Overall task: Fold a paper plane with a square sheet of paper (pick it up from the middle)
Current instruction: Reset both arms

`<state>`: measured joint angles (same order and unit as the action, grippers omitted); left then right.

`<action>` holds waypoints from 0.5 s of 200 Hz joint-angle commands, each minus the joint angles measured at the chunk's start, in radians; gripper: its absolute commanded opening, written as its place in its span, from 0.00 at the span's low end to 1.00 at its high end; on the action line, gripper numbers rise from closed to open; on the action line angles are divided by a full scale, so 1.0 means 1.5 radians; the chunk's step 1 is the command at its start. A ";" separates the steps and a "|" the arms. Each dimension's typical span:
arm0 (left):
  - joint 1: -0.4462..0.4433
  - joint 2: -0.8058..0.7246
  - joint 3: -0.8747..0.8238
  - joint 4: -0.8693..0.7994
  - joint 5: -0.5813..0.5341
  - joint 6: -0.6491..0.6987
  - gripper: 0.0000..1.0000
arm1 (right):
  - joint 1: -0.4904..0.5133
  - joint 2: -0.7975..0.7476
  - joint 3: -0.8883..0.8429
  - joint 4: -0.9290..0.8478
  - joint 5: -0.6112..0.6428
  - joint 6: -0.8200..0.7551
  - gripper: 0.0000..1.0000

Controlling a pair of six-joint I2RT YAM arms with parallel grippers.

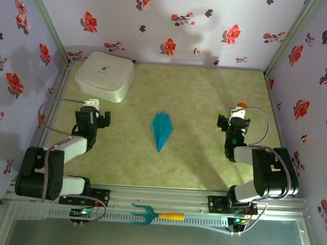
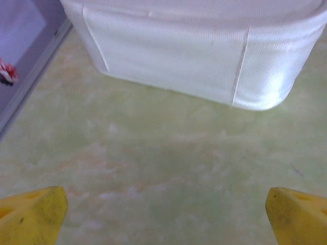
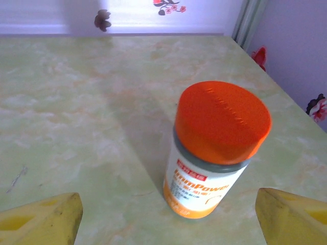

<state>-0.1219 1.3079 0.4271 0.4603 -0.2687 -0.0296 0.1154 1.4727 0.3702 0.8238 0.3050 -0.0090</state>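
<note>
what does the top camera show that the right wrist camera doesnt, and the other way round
Top camera: the folded paper plane mid-table, the white box at the far left, and the fork tool on the front rail.
Right wrist: the bottle close up with its printed label, and the yellow fingertips spread wide, not touching it.
Both: the bottle's orange cap, the green table and the flowered wall.

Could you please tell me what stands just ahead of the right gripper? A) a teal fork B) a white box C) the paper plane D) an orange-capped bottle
D: the right wrist view shows an orange-capped bottle standing upright just ahead of the open right gripper.
</note>
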 commanded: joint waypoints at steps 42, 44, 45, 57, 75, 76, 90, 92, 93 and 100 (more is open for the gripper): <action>0.083 0.054 -0.038 0.218 0.076 0.003 1.00 | -0.032 0.061 -0.008 0.084 -0.025 0.045 0.99; 0.086 0.060 -0.040 0.227 0.082 0.003 1.00 | -0.033 0.062 -0.008 0.089 -0.025 0.046 0.99; 0.088 0.064 -0.041 0.231 0.086 0.003 1.00 | -0.033 0.062 -0.008 0.090 -0.024 0.046 0.99; 0.097 0.107 -0.058 0.303 0.104 -0.021 1.00 | -0.033 0.053 -0.002 0.061 -0.021 0.049 0.99; 0.097 0.162 -0.070 0.386 0.129 -0.009 1.00 | -0.035 0.058 -0.002 0.069 -0.009 0.053 0.99; 0.097 0.159 -0.069 0.380 0.129 -0.009 1.00 | -0.035 0.057 -0.002 0.069 -0.008 0.053 0.99; 0.098 0.154 -0.050 0.329 0.131 -0.010 1.00 | -0.034 0.055 -0.001 0.063 -0.002 0.057 0.99; 0.098 0.158 -0.047 0.332 0.125 -0.011 1.00 | -0.035 0.056 0.001 0.060 -0.002 0.058 0.99; 0.098 0.158 -0.045 0.332 0.123 -0.012 1.00 | -0.035 0.056 0.001 0.059 -0.002 0.058 0.99; 0.098 0.154 -0.029 0.293 0.101 -0.022 1.00 | -0.036 0.056 0.002 0.060 -0.005 0.058 0.99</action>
<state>0.0208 1.5379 0.3408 0.8600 -0.1150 -0.0349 0.0700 1.5581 0.3649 0.9001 0.2798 0.0536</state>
